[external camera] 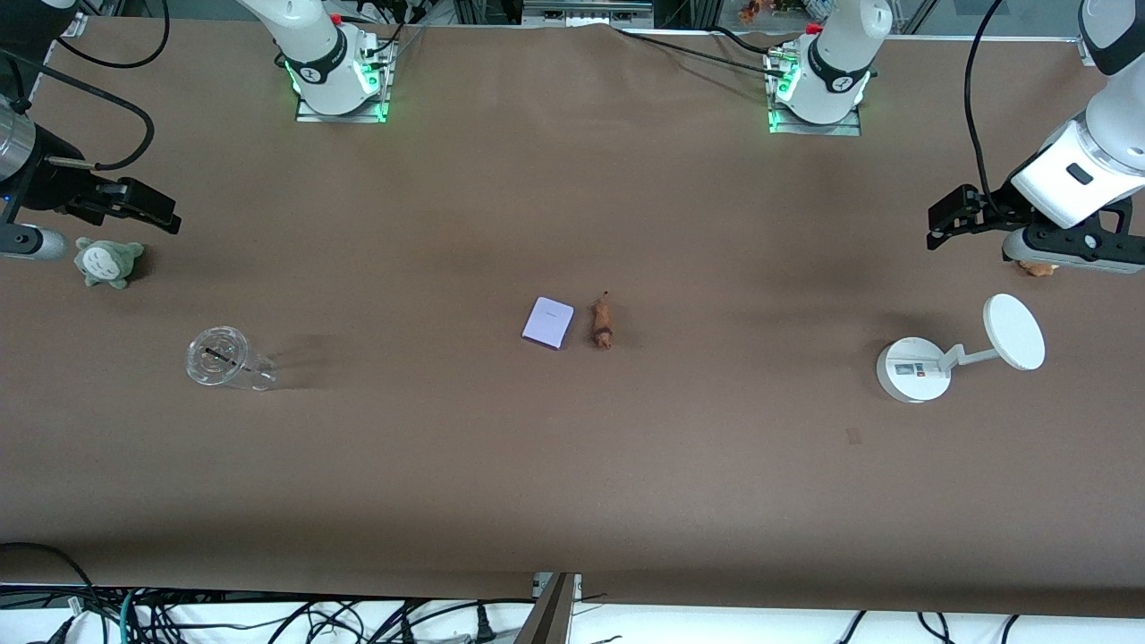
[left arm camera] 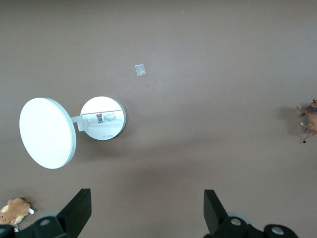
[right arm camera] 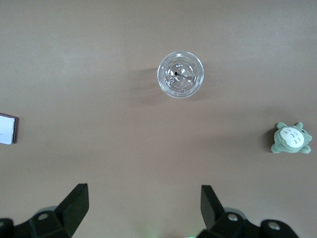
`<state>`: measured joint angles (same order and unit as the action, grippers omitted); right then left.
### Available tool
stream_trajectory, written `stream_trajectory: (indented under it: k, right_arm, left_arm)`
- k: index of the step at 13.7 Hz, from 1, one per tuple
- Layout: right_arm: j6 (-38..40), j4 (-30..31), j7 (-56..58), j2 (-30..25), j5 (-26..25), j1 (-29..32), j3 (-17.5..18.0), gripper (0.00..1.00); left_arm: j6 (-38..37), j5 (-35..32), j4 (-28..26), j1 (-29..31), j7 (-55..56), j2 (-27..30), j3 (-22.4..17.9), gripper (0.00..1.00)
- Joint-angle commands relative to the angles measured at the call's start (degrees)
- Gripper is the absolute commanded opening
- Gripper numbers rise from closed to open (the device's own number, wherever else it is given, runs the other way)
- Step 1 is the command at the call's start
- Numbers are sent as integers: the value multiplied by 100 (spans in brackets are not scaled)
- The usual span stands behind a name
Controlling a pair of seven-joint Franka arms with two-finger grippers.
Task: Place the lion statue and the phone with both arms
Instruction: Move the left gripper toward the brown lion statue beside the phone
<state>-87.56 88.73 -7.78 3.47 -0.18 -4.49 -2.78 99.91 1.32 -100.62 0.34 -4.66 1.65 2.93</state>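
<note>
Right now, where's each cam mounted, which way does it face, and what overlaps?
Front: high across the table, facing both bases; shows the phone beside the lion statue mid-table, both arms raised at the table's ends.
Left wrist: looks straight down past the left gripper, fingers open, at the white stand.
Right wrist: down past the right gripper, fingers open, at the clear cup.
Shared: front and left wrist both show the stand.

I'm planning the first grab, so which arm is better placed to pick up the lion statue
Left, by a small margin. The lion statue lies mid-table beside the phone, on the side toward the left arm's end. The left gripper and right gripper both hover open at the table's ends.
</note>
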Motion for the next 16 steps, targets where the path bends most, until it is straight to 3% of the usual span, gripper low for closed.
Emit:
stream_trajectory:
  k: [1, 11, 16]
  right_arm:
    - [90, -155, 75, 57, 54, 62, 32, 100]
    - [90, -155, 84, 66, 54, 71, 23, 100]
    - [90, -155, 84, 66, 54, 71, 23, 100]
  left_arm:
    - [-95, 88, 96, -43, -17, -42, -29, 100]
    - [-95, 114, 104, -104, 36, -68, -29, 100]
    - [-182, 218, 113, -411, -8, -497, -12, 100]
